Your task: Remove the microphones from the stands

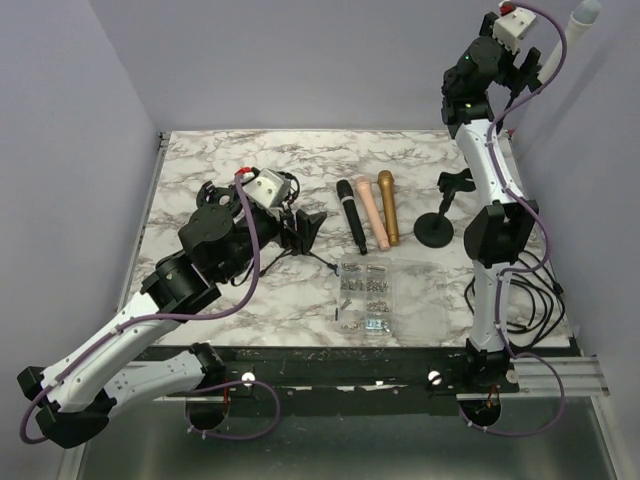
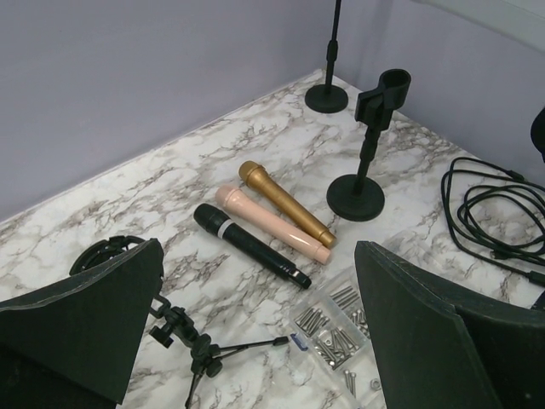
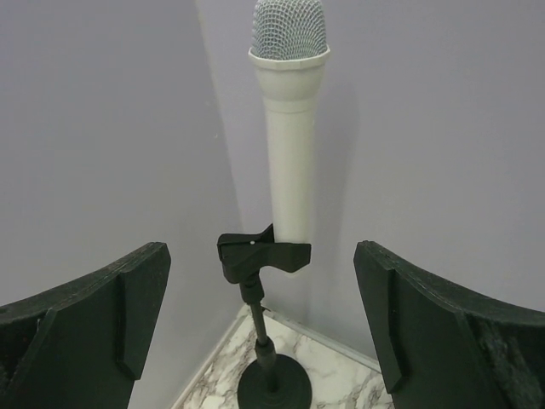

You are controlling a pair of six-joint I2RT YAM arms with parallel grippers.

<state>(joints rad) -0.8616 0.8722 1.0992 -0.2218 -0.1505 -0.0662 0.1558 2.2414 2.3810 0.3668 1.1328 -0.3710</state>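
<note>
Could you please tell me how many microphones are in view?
4. Black microphone, peach microphone and gold microphone lie side by side mid-table; white microphone stands upright in the black clip stand at the far right corner.

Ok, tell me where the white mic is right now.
In the right wrist view the white mic stands upright in the clip of the stand, at the far right corner. The top view shows it at upper right.

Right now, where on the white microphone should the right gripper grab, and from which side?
Take the microphone by its straight white body, between the clip and the mesh head. Come straight ahead with the open right gripper, a finger on each side. It stands upright with only its lower end in the clip, so that stretch is bare; probably lift upward.
</note>
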